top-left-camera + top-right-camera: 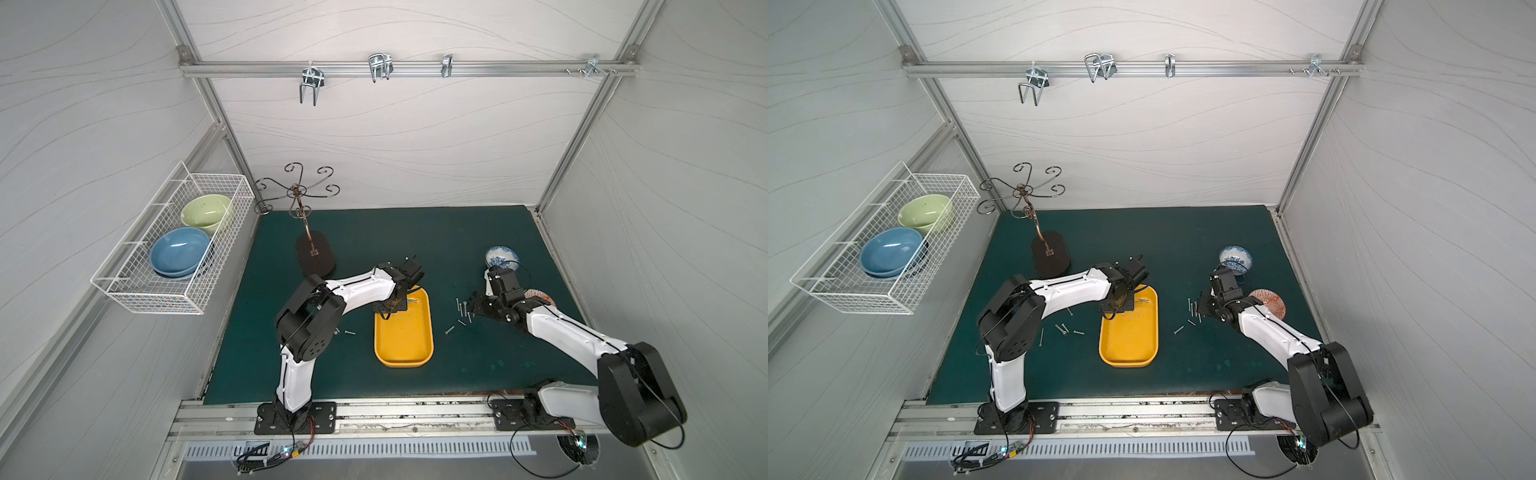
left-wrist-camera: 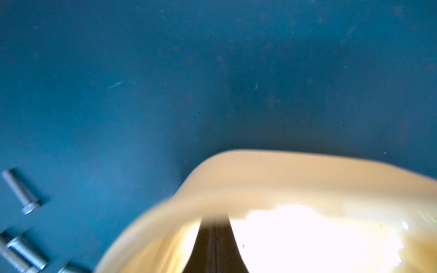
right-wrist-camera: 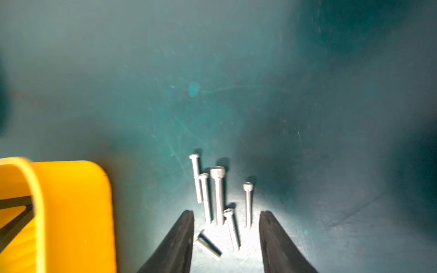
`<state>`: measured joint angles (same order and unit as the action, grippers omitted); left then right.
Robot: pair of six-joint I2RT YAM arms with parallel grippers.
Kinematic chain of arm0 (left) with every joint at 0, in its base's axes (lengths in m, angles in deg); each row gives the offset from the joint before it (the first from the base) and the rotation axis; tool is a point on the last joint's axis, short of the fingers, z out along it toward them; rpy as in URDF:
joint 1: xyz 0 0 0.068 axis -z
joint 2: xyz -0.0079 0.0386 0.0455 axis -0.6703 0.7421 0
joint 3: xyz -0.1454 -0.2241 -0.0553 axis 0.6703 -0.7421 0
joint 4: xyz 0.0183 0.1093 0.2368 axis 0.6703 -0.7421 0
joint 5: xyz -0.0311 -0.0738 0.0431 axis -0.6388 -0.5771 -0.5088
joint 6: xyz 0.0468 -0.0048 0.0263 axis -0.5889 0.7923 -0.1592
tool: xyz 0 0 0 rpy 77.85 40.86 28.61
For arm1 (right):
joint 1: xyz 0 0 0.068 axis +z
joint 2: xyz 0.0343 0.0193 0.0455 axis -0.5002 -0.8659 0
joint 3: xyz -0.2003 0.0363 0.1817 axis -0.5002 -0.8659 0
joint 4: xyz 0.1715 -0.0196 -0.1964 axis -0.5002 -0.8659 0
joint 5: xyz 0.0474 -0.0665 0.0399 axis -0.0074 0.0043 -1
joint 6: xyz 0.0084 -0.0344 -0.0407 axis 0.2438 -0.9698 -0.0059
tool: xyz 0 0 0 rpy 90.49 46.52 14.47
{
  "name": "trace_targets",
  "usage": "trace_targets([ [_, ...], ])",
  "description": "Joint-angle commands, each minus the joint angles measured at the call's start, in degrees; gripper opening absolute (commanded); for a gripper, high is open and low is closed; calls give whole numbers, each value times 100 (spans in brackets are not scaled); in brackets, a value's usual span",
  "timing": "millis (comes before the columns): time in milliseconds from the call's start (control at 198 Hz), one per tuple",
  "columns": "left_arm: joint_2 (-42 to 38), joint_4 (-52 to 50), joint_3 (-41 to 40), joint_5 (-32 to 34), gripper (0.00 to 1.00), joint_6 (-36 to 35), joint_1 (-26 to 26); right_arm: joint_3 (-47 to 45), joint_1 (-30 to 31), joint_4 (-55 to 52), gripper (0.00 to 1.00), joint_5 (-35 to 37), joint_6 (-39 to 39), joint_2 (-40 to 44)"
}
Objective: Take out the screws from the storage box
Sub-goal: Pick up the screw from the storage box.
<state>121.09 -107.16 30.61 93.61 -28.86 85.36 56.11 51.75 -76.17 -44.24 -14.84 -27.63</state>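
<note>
- My left tool (image 2: 214, 229): in the left wrist view the two fingers lie flat together with no gap, so it is closed. The tips are blurred against glare, and I cannot tell whether anything is pinched between them.
- It sits inside the far end of the storage box (image 1: 405, 345). In both top views the wrist housing covers the fingertips.
- The box floor is burnt out to white in the left wrist view and unreadable there. In a top view, one of the screws (image 1: 1144, 300) lies on the floor just beside the tool, very small.
- My right tool (image 3: 227, 212): the fingers are well apart, open, gripping nothing. It is low over the green tabletop (image 1: 415, 241), to the right of the box. I cannot tell whether the tips touch the tabletop.
- Six screws (image 3: 218, 196) show in the right wrist view, mostly parallel, between and just ahead of the open fingers. The shortest lies just beside one finger (image 3: 182, 236).
- More screws (image 1: 1064, 328) lie on the tabletop to the left of the box. My left arm hides part of this group in a top view (image 1: 345, 332). In the left wrist view they are cut off at the frame edge (image 2: 22, 191).
- An orange-patterned dish (image 1: 1268, 301) is partly hidden behind my right arm.
- A blue-and-white bowl (image 1: 503, 255) is just beyond the dish.
</note>
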Motion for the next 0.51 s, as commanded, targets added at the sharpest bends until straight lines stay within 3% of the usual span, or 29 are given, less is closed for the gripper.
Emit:
trace_targets([
  [0, -550, 275, -117, -61, 0, -43, 9, -7, -20, 50, 48, -116, -159, 298],
  [294, -1367, 362, -458, -163, 0, -7, 16, -83, 318, 183, 48, -130, -504, 912],
  [501, -2141, 383, -828, -195, 0, 100, 20, 113, 820, 102, 49, 246, -744, 923],
])
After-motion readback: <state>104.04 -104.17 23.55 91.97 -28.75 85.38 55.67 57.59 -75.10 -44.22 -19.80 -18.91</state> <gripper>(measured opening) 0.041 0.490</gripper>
